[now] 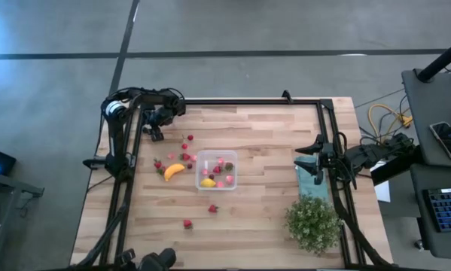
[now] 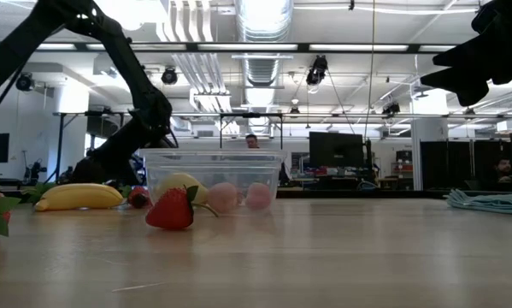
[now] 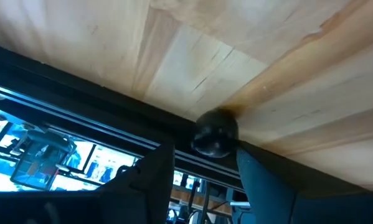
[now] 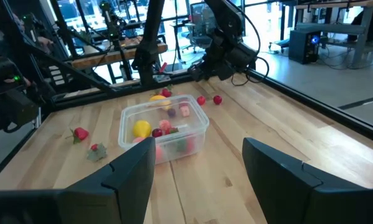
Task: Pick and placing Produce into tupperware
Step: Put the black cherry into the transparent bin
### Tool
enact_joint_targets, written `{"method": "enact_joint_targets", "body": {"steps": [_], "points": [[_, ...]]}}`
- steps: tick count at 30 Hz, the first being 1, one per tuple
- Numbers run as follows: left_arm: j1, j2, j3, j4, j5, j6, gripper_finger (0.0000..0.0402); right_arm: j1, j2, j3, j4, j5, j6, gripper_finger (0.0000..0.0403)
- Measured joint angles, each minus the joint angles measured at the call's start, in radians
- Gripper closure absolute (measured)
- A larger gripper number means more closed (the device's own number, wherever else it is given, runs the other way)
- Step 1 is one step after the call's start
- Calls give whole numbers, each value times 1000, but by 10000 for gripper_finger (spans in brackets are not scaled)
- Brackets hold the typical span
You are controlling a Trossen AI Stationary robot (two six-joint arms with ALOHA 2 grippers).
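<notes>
The clear tupperware (image 1: pixel 216 172) (image 4: pixel 164 127) stands mid-table, holding a yellow lemon (image 1: pixel 208 181) and pink and red berries. An orange-yellow curved piece (image 1: pixel 174 171) lies just left of it. Red berries (image 1: pixel 187 147) are scattered left of and behind it, and two more (image 1: pixel 212 208) (image 1: pixel 187 223) lie nearer the near edge. My left gripper (image 1: pixel 156 134) (image 3: pixel 205 155) is low at the far-left corner, open. Its fingers stand on either side of a dark round piece (image 3: pixel 214 134) on the wood. My right gripper (image 1: pixel 309 163) (image 4: pixel 198 162) hovers open at the table's right. My left gripper has the dark round piece (image 3: pixel 214 134) at its fingertips, coming at it low from the table's left. The piece lies on the wood by the table's edge. A gap shows beside one finger, and I cannot tell whether either finger touches it.
A teal cloth (image 1: pixel 313 181) lies under my right gripper at the right edge. A green bushy plant (image 1: pixel 313 222) stands at the near right. A black frame (image 1: pixel 248 100) runs around the table. Bare wood lies between the tupperware and the cloth.
</notes>
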Motion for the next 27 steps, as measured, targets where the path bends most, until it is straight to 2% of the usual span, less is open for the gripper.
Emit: {"method": "enact_joint_targets", "body": {"steps": [22,27], "points": [[-4,5,-1,48,-23,-4,243,0,0,0,0,0,0,170],[-8,5,-1,44,0,0,277,0,0,0,0,0,0,170]]}}
